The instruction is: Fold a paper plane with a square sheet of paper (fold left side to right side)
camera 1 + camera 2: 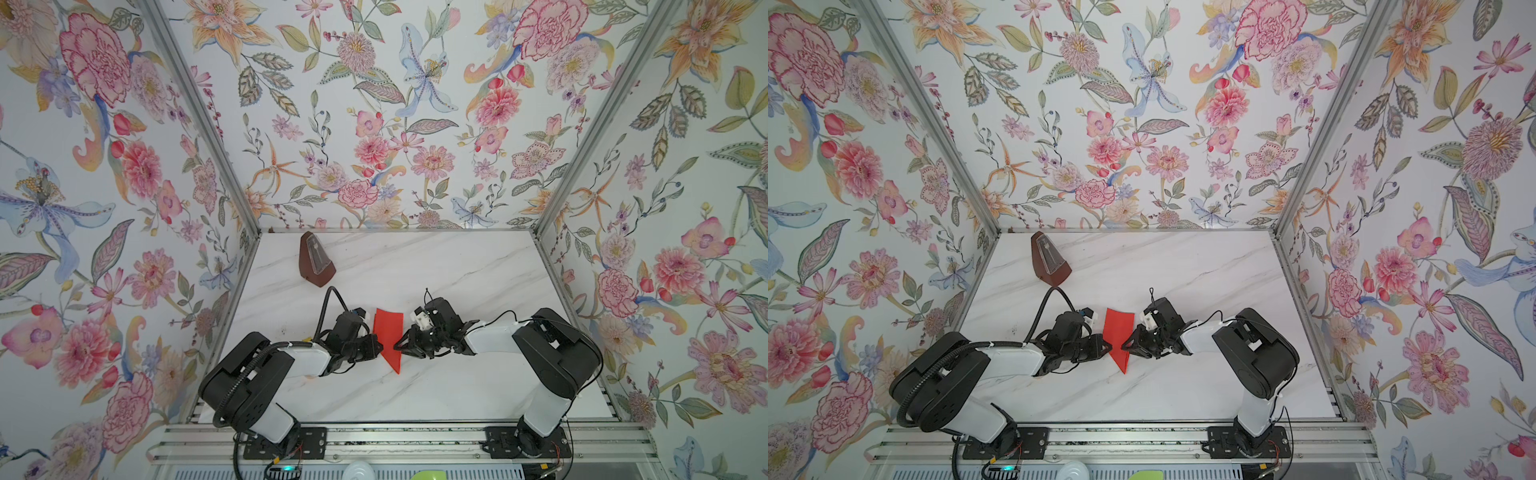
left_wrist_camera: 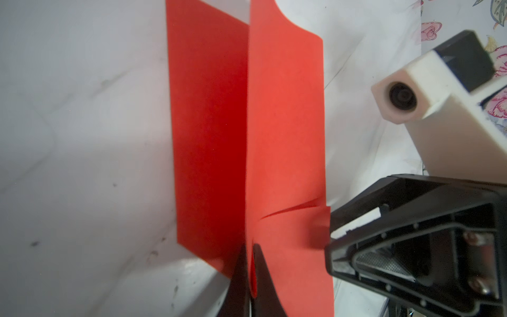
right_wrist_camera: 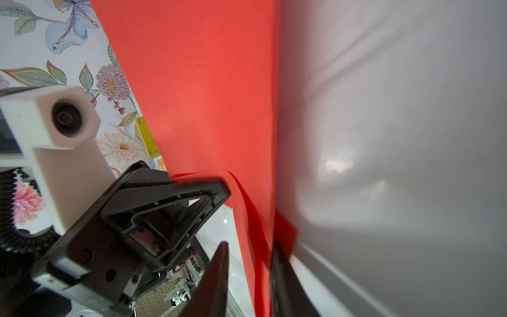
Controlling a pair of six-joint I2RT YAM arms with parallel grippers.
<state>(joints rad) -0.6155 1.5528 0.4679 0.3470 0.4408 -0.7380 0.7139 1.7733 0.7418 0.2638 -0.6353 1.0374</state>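
I read the paper (image 1: 388, 336) at the centre of the counter (image 1: 457, 270), between the two arms and well apart from the metronome (image 1: 316, 259); it is creased to a narrow shape with its point toward the near edge. The left gripper (image 2: 248, 247) has its jaws pressed together on the paper at the centre crease, from which one half lies flat and the other half rises. The right gripper (image 3: 249, 244) meets the opposite edge with its jaws spread, the paper running through the gap unpinched.
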